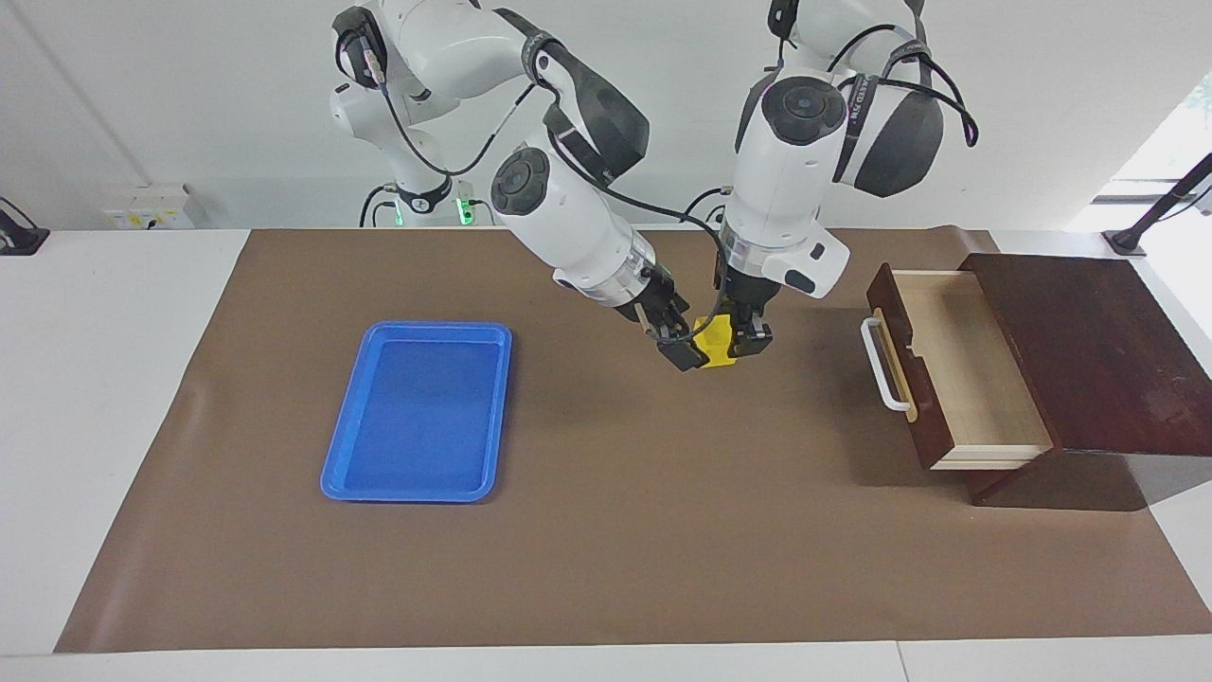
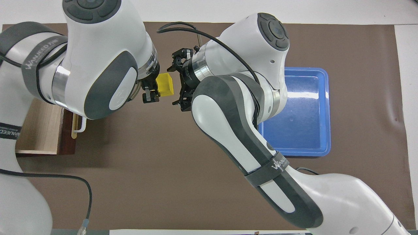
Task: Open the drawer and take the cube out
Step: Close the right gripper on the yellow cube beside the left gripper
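Drawer (image 1: 956,365) is pulled out at the left arm's end of the bench (image 1: 114,379), pale interior showing nothing in it, so the extraction looks done. Cube (image 1: 715,339) is off the bench, up over the brown mat (image 1: 615,530) between the drawer and the blue tray (image 1: 417,409). Left gripper (image 1: 746,339) has its fingers clamped on the cube from above, wrist roughly vertical. Right gripper (image 1: 684,343) comes in slanted from the tray side, fingers spread wide, tips right at the cube's free face. Reads as a mid-air handover: the left arm holds the cube out sideways so the right can take it toward the tray, my guess. Facing view shows the cube's height. Overhead view shows the split better: cube (image 2: 165,84) sits in the left gripper (image 2: 152,88), with the right gripper (image 2: 178,82) spread around its exposed end; whether they already touch, can't tell.
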Robot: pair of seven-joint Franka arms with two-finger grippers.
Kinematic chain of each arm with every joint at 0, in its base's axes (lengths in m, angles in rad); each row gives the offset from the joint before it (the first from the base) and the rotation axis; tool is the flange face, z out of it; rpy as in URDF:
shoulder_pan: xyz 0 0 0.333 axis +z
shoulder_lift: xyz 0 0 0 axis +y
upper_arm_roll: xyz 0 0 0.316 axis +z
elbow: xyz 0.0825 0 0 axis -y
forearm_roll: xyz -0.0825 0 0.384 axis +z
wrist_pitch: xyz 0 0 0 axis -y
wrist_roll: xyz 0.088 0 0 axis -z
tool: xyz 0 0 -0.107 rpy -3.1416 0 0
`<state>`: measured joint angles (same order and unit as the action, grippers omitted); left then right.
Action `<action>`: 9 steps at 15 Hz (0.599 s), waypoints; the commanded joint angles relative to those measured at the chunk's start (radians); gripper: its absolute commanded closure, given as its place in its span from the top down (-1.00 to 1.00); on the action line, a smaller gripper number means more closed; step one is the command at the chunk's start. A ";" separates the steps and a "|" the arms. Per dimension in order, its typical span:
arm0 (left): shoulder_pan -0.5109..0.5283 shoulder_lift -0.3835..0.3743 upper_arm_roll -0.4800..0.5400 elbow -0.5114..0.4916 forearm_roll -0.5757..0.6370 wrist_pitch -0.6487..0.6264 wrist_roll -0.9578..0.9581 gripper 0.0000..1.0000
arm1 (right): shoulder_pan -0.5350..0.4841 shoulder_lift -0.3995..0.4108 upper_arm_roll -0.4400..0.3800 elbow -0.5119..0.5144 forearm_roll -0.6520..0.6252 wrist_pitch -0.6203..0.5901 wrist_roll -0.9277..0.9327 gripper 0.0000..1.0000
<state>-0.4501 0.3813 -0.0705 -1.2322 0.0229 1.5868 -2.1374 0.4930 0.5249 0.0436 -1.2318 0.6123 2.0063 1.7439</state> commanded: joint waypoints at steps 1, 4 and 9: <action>0.002 0.004 -0.003 0.007 0.006 0.007 -0.012 -1.00 | -0.019 0.012 0.004 0.025 0.076 0.031 -0.024 1.00; 0.002 0.004 -0.005 0.007 0.006 0.007 -0.012 -1.00 | -0.016 -0.005 0.004 -0.024 0.087 0.037 -0.089 1.00; 0.001 0.004 -0.003 0.007 0.006 0.004 -0.012 -1.00 | -0.014 -0.035 0.004 -0.106 0.109 0.072 -0.153 1.00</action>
<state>-0.4501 0.3813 -0.0705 -1.2322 0.0229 1.5869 -2.1374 0.4842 0.5245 0.0427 -1.2603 0.6873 2.0357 1.6513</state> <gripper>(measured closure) 0.454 0.000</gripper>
